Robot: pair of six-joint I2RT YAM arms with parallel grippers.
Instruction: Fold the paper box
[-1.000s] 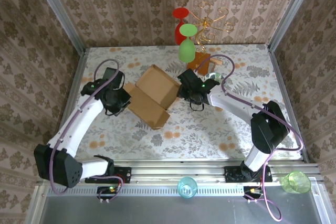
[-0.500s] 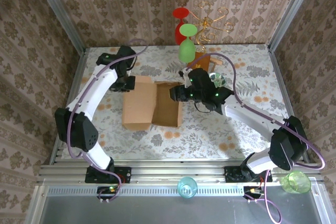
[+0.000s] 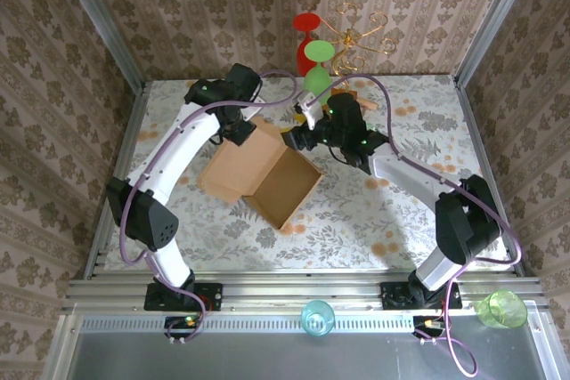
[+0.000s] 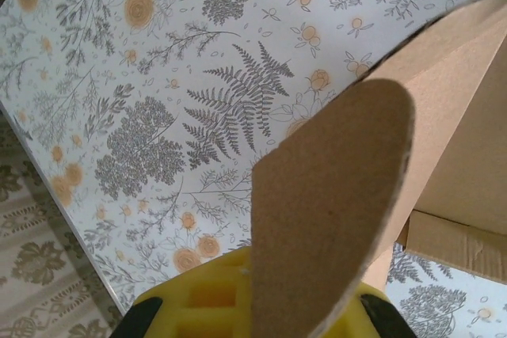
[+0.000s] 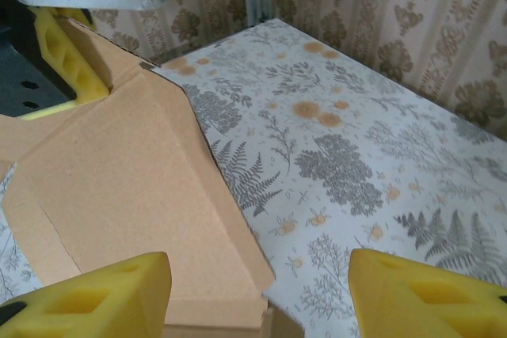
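Note:
The paper box [image 3: 258, 171] is a light-brown cardboard mailer lying part-opened mid-table, one panel raised. My left gripper [image 3: 242, 127] is at its far edge, shut on a rounded flap [image 4: 333, 195] that stands up between the yellow fingers [image 4: 198, 302]. My right gripper [image 3: 299, 137] hovers at the box's far right corner. Its yellow fingers [image 5: 87, 298] stand wide open, with a box panel [image 5: 119, 187] under the left one and bare tablecloth under the other. The left gripper's yellow finger [image 5: 67, 57] shows at the panel's far corner.
A gold rack with a green glass [image 3: 316, 77] and a red glass [image 3: 305, 37] stands at the back, close behind my right wrist. An orange-brown board [image 3: 346, 106] lies beside it. A teal cup [image 3: 317, 316] and a green cup [image 3: 501, 309] sit on the front rail.
My left arm has swung from the box's left side round to its far edge. The box has turned and one panel now stands raised. My right gripper has moved back and left.

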